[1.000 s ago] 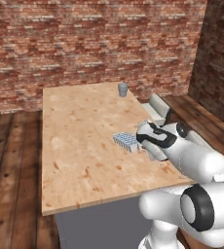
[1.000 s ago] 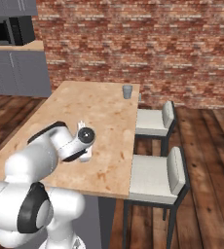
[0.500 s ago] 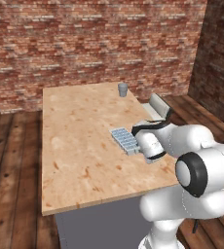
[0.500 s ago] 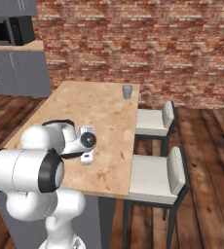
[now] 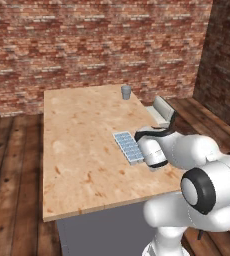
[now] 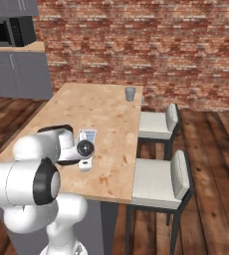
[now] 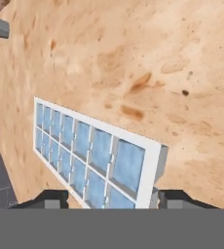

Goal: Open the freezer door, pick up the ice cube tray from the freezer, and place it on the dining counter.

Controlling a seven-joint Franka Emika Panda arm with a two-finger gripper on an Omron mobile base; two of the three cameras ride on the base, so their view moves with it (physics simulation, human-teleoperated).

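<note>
on the dining counter [image 5: 82, 150], close to its right long edge where the chairs [image 6: 159, 182] stand and toward the near end, the ice cube tray [image 5: 128, 146] lies flat on the blotchy wood top. the gripper [image 7: 113, 198] sits low over the tray's near end; in the hand view one dark fingertip stands at each side of the tray, apart from its walls, so the jaws look parted and nothing is held. a grey cup [image 5: 125, 92] stands well apart near the far end. my reading is that the placing step is finishing: the tray rests on the counter by its own weight. the next move calls for lifting the hand straight away without nudging the tray toward the edge.
</note>
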